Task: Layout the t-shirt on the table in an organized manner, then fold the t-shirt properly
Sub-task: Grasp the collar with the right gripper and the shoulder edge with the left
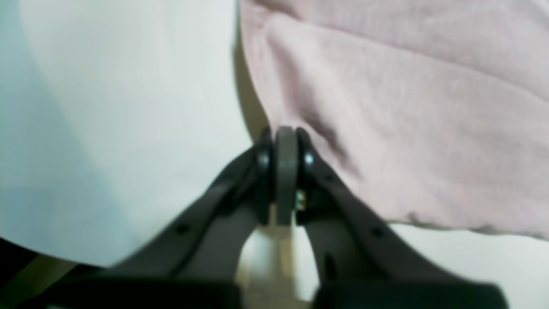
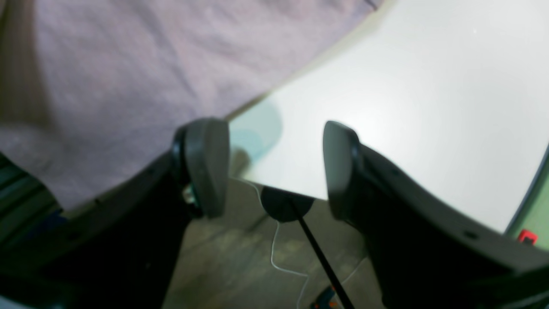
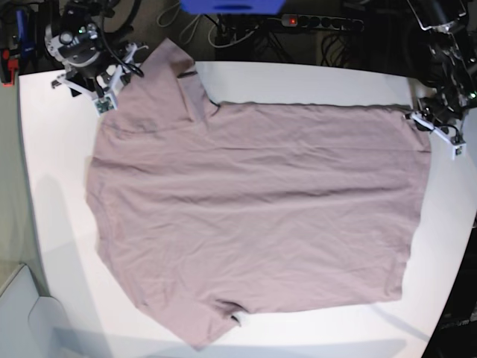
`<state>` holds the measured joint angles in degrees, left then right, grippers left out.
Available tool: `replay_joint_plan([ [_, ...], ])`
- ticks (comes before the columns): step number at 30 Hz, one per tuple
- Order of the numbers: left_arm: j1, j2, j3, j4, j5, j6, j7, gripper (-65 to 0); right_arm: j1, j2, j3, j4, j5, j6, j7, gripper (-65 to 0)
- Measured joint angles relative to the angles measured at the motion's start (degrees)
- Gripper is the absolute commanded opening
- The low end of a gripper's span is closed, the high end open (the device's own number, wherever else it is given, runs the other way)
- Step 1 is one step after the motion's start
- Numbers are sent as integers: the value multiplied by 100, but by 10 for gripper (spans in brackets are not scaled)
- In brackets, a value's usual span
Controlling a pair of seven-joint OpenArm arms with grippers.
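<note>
In the left wrist view, the left gripper (image 1: 286, 141) fills the lower centre of the frame, its dark jaws pressed together on the corner edge of the t-shirt (image 1: 407, 116). The mauve cloth spreads over the upper right and right of the frame, creased in soft diagonal folds. The table (image 1: 128, 107) shows bare white across the left half.

In the right wrist view, the right gripper (image 2: 274, 167) sits at lower centre with its jaws well apart and nothing between them. The t-shirt (image 2: 128, 73) covers the upper left of the frame, its edge just beside the left-hand finger. The table (image 2: 407, 94) takes up the upper right; below its edge, floor and a thin white cable (image 2: 274, 253) show.

In the base view, the t-shirt (image 3: 261, 216) lies spread flat across the middle of the table (image 3: 52, 186), sleeves toward the left of the frame. The left gripper (image 3: 419, 115) is at the cloth's upper right corner. The right gripper (image 3: 104, 93) hovers at the upper left, by the shirt's upper sleeve.
</note>
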<state>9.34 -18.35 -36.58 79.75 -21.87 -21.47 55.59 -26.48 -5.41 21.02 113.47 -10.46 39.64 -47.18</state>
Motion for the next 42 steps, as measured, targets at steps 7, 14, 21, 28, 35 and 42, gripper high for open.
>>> replay_joint_plan([
  [7,0,13,-2,0,-2,0,0,-648,192,-103,-2,-31,-20,0,-13,-298],
  [14,-2,105,-7,17,-17,2,-44,-648,216,-319,2,-76,-17,2,-22,-250],
  [21,-2,107,-7,17,-22,0,-50,-648,321,-317,13,-76,-2,0,-2,-251],
  [28,-2,107,-7,17,-20,2,-44,-648,310,-319,-4,-310,2,2,20,-253],
  [35,-2,107,-7,17,-20,2,-44,-648,313,-317,-4,-608,68,-2,133,-352],
  [42,-2,107,-7,17,-22,0,-44,-648,363,-317,-20,-754,177,0,234,-498],
])
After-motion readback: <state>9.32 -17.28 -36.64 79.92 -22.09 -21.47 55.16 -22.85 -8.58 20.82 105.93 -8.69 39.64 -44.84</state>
